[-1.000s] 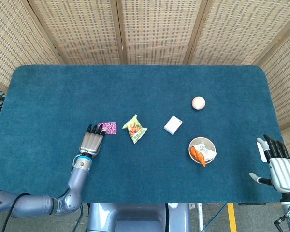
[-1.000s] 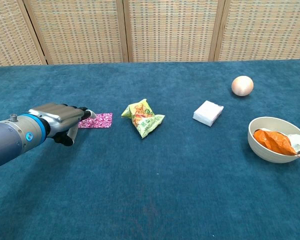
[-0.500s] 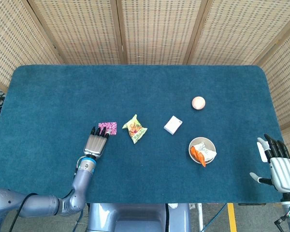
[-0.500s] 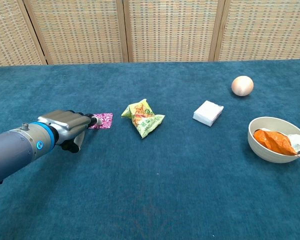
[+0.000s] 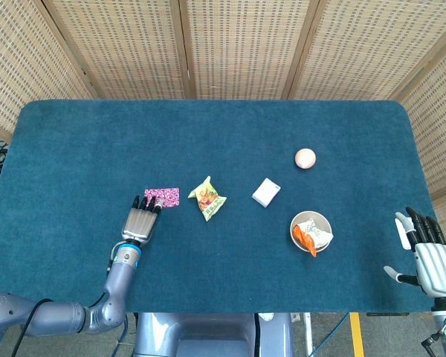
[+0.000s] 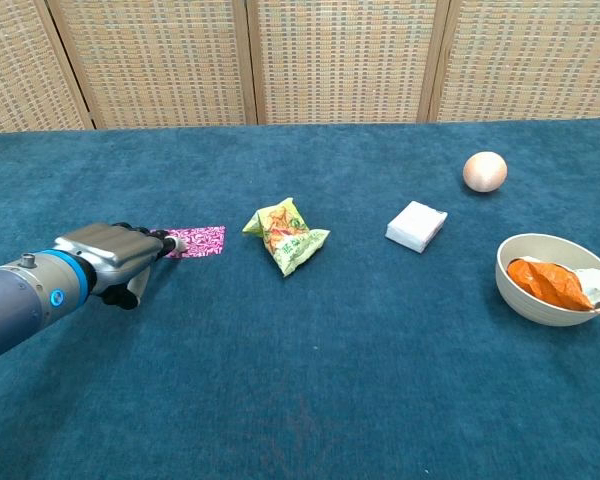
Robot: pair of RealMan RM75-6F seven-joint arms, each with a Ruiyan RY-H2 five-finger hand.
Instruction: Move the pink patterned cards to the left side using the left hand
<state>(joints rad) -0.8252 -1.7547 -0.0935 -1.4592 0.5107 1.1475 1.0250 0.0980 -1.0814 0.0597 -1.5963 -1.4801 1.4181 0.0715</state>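
The counter (image 5: 208,282) is covered in deep teal cloth. The cards (image 5: 163,196) are pink with a fine speckled pattern. The snack packet (image 5: 207,198) is yellow-green with orange print; the box (image 5: 265,192) white; the ball (image 5: 305,158) peach; the bowl (image 5: 321,220) cream

The left hand (image 6: 108,262) covers the near-left end of the pink patterned cards (image 6: 195,241) in the chest view, so whether its fingers (image 6: 160,240) press on them or only hover cannot be told. The head view's right edge clips the side of the right hand (image 5: 430,256); the chest view misses it entirely. Its thumb side is visible.
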